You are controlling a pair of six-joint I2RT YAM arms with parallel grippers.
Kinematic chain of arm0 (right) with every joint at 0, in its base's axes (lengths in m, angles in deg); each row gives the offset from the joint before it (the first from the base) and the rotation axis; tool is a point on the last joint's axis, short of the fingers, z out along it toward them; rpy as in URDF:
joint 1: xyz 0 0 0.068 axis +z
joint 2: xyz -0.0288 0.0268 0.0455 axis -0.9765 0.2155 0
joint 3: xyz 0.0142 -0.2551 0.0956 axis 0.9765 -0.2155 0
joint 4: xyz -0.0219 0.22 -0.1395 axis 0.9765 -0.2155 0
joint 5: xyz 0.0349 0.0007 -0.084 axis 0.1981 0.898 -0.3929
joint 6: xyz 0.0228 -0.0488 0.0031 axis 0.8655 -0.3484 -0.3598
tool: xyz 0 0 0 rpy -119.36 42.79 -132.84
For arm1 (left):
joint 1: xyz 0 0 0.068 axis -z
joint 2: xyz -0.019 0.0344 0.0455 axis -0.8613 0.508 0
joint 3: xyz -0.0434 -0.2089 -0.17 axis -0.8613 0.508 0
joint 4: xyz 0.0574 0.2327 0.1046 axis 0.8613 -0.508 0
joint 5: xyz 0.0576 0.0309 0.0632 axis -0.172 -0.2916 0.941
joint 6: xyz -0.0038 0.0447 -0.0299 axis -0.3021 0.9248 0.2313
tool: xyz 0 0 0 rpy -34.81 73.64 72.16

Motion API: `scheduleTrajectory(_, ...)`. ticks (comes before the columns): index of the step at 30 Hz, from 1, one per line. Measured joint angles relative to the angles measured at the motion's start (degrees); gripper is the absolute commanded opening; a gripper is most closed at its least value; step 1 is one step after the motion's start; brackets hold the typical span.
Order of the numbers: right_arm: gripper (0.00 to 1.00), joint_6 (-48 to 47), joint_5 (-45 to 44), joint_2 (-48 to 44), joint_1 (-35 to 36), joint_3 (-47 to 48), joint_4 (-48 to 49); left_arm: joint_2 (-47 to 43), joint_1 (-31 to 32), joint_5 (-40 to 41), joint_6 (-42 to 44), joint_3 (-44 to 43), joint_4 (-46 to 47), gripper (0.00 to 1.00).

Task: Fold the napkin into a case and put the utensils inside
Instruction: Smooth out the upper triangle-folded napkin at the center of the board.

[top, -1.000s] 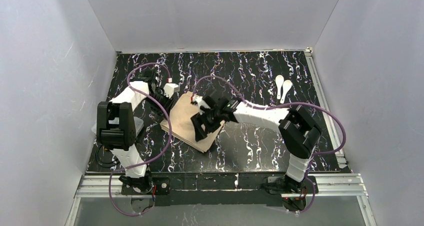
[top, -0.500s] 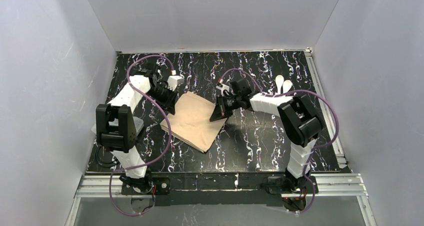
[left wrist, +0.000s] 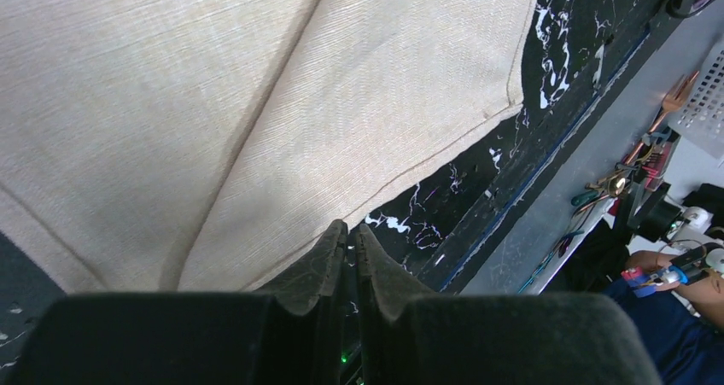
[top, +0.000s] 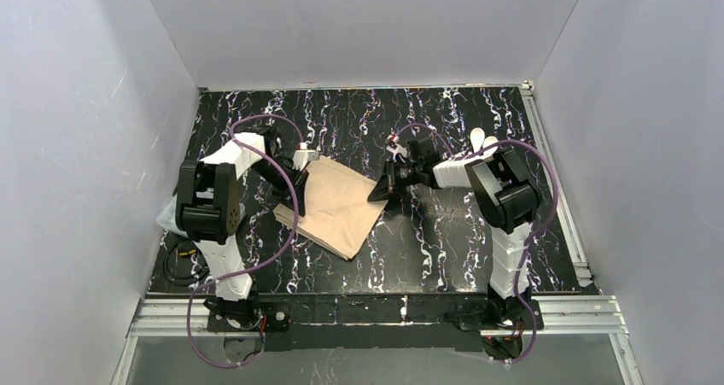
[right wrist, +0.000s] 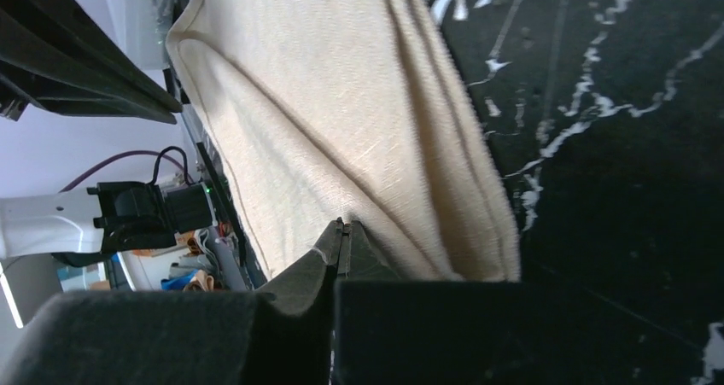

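Both arms reached in low over the table [top: 444, 248]: the left gripper [top: 300, 202] bent down at the left edge of the napkin [top: 335, 206], and the right gripper [top: 381, 192] stretched across to its right corner. The left jaws were pressed almost together just above the hem, with no cloth between them. The right jaws were clamped flat on the corner, with cloth bunching into them. The napkin lay left of centre between the two grippers, beige and plain, a tilted four-sided shape (doubled over, going by the stacked layers in the right wrist view). Only the top view caught the utensils [top: 478, 136], white, at the far right, partly behind the right arm and well apart from the cloth. The left wrist view alone showed its fingers [left wrist: 318, 270] meeting above the hem, dark marbled tabletop just beyond.
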Motion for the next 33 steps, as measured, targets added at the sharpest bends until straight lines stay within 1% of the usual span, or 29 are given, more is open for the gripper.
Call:
scheduleTrajectory(7, 0.01, 0.9, -0.7, 2.2, -0.4, -0.3, 1.5, 0.5, -1.9, 1.1, 1.2, 0.0, -0.2, 0.05)
scheduleTrajectory(22, 0.01, 3.5, 0.1, 2.5, -1.2, -2.9, 7.3, 0.7, -6.4, 8.5, 5.1, 3.3, 1.4, 0.04)
scheduleTrajectory(33, 0.01, 3.7, 0.2, 2.5, -1.2, -3.6, 8.7, 3.5, -7.6, 11.0, 4.4, 3.3, 3.5, 0.04)
